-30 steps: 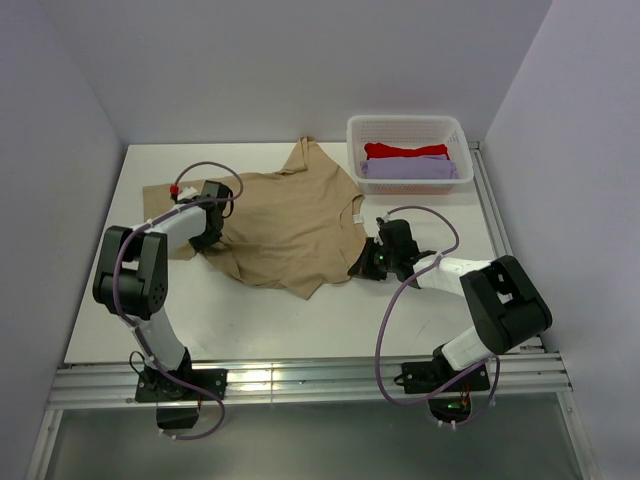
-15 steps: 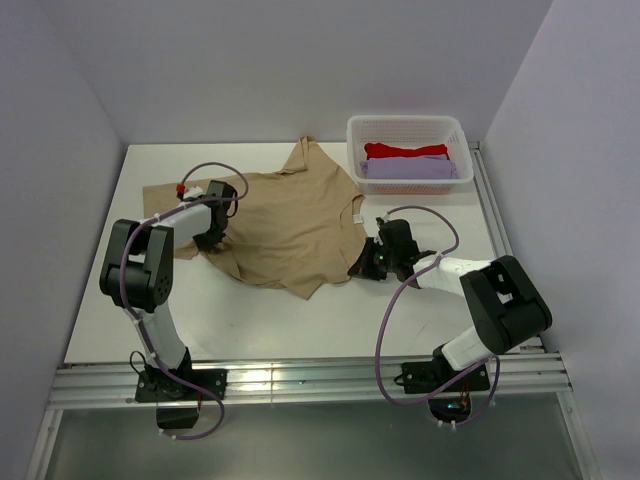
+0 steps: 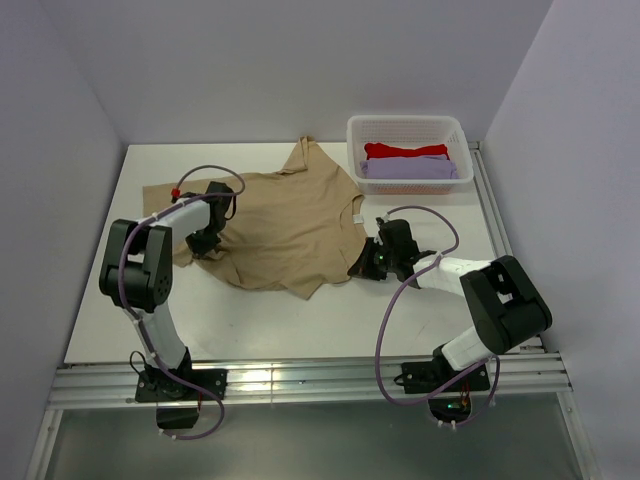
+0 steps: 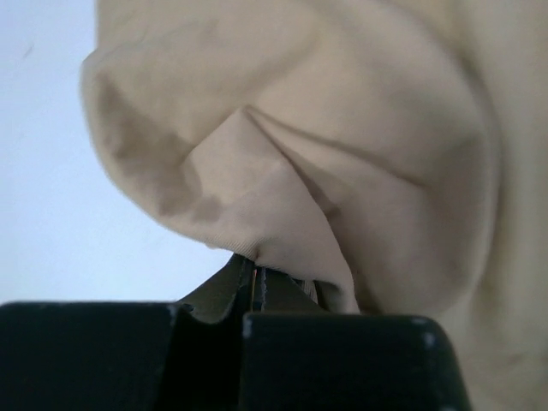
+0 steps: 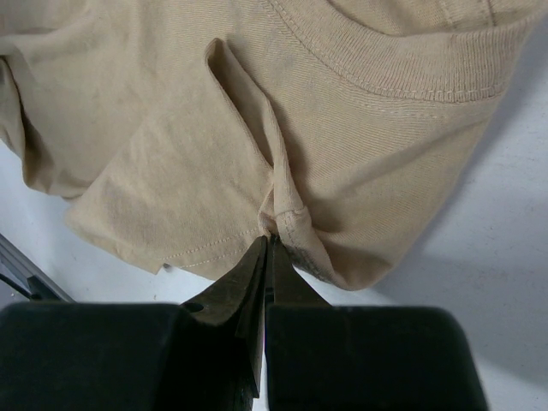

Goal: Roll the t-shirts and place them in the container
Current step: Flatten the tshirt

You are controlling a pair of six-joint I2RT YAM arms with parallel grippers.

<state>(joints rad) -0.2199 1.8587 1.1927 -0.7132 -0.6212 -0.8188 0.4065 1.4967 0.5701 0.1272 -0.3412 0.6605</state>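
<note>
A tan t-shirt (image 3: pixel 290 215) lies spread and wrinkled in the middle of the table, its collar with a small white label toward the right. My left gripper (image 3: pixel 203 243) is shut on a bunched fold of the tan t-shirt (image 4: pixel 282 154) at its left edge, the cloth pinched between the jaws of the left gripper (image 4: pixel 255 267). My right gripper (image 3: pixel 359 268) sits at the shirt's near right side. Here the right gripper (image 5: pixel 271 238) is shut on a stitched hem of the tan t-shirt (image 5: pixel 214 128) near the collar. A red t-shirt (image 3: pixel 405 151) and a lavender t-shirt (image 3: pixel 408 168) lie in the basket.
A white lattice basket (image 3: pixel 406 119) stands at the back right corner. Purple cables loop off both arms. Bare white table (image 3: pixel 300 320) lies in front of the shirt, bounded by a metal rail at the near edge and walls at the sides.
My left gripper has closed on the shirt's left edge and shifted slightly nearer, bunching the cloth there. The right arm has not moved.
</note>
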